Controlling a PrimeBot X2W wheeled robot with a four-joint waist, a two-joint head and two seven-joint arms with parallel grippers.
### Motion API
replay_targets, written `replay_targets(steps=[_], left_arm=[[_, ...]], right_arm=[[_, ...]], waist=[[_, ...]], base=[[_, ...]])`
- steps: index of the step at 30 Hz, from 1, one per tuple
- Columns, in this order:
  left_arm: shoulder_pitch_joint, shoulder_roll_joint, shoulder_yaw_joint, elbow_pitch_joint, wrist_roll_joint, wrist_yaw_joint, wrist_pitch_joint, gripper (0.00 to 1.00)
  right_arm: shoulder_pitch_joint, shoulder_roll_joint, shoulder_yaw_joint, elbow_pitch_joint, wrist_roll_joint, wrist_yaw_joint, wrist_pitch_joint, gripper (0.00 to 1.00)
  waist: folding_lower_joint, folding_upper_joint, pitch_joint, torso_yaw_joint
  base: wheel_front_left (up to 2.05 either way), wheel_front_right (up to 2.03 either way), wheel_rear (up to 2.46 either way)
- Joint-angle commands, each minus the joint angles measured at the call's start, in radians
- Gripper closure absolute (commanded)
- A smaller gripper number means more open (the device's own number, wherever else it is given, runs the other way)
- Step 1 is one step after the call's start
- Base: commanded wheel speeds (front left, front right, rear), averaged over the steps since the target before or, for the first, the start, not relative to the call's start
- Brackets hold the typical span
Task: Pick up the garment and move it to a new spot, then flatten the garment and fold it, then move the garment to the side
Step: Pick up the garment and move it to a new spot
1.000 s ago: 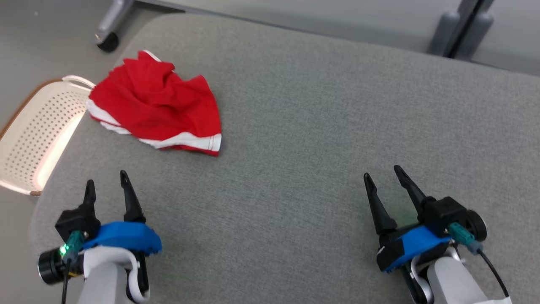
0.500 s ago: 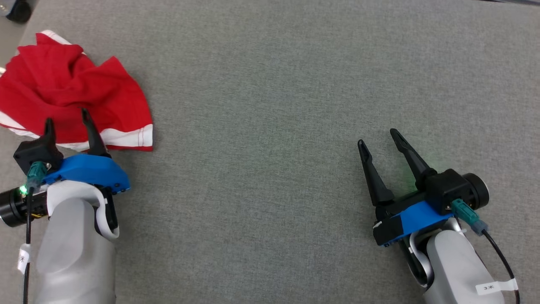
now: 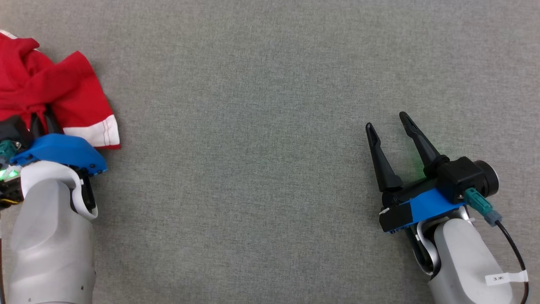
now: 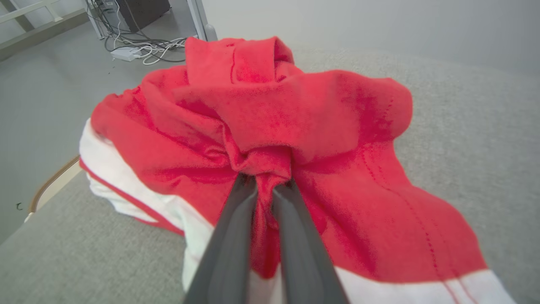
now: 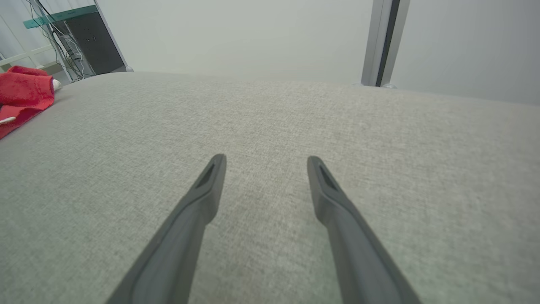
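- The left claw [image 4: 263, 185] is closed on a bunched fold of the red garment [image 4: 320, 126]; in the left wrist view the cloth puckers just at the tips and a strip of red shows between the two dark fingers.
- The garment lies crumpled on the grey fabric-covered counter [image 3: 253, 147], at its far left side near the edge, with a white band [image 3: 99, 131] along the hem and thin red stitching across it.
- The right claw [image 3: 387, 120] stands open and holds nothing, fingers spread over bare grey fabric, well apart from the garment.
- A small white tag [image 3: 504, 278] on the cable by the right forearm [image 3: 460, 261] bears a "3" followed by a mark I cannot make out.
- A green light [image 3: 9, 173] glows at the left wrist beside its blue housing [image 3: 59, 152].
- Beyond the counter's edge, in the left wrist view, a tangle of cables [image 4: 147, 44] lies on the floor.
- No brand or print is readable on the garment.
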Motion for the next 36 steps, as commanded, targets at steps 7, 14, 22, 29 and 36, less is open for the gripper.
replay_targets(steps=[7,14,22,29,36], left_arm=[[0.024,-0.026,-0.020,-0.184,0.034,-0.045,-0.003,1.00],[0.067,-0.085,-0.063,-0.307,0.052,-0.090,-0.003,1.00],[0.149,-0.126,-0.191,-0.324,0.044,-0.127,-0.003,1.00],[0.203,-0.127,-0.382,-0.320,-0.136,-0.112,-0.003,1.00],[0.263,-0.127,-0.526,-0.330,-0.258,-0.023,-0.003,0.55]], right_arm=[[0.023,0.022,-0.023,0.029,0.015,0.000,0.001,0.00],[0.050,0.035,-0.020,0.053,0.035,0.000,0.000,0.00],[0.071,0.035,0.033,0.068,0.111,0.000,0.000,0.00],[0.088,0.035,0.048,0.079,0.131,0.000,0.000,0.00],[0.104,0.035,0.054,0.090,0.136,0.000,0.000,0.00]], waist=[[-0.0001,-0.0003,-0.091,-0.041],[-0.0001,-0.0003,-0.184,-0.125],[-0.0001,-0.0003,-0.255,-0.274],[-0.0001,-0.0003,-0.283,-0.381],[-0.0001,-0.0003,-0.312,-0.418]], base=[[0.00,0.00,0.00],[0.00,0.00,0.00],[0.00,0.00,0.00],[0.00,0.00,0.00],[0.00,0.00,0.00]])
